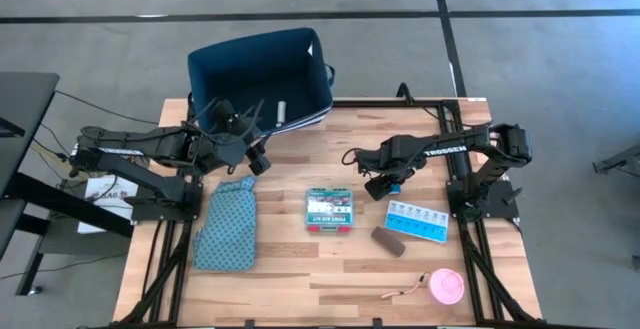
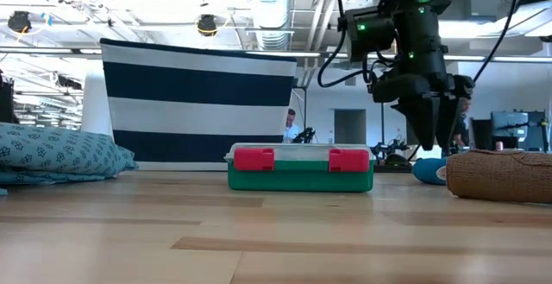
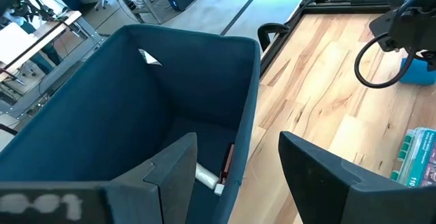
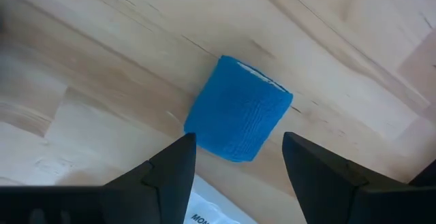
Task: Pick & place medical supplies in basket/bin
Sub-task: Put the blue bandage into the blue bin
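The navy bin [image 1: 262,64] stands at the table's far edge; a white tube [image 3: 208,178] and a thin reddish item [image 3: 228,159] lie on its floor. My left gripper [image 1: 258,129] hovers open over the bin's near rim. My right gripper [image 4: 238,146] is open, pointing down just above the blue block [image 4: 238,108], one finger on either side without touching it. The block lies on the table [image 2: 429,170]. The green-white box [image 1: 329,210], pill organiser [image 1: 420,221], brown block [image 1: 389,240] and pink disc [image 1: 445,287] rest on the table.
A blue patterned cloth pouch [image 1: 227,224] lies flat near the table's left edge. A thin cord [image 1: 405,291] runs from the pink disc. In the low view the green-white box [image 2: 300,167] and the brown block [image 2: 500,176] stand in front of the right gripper.
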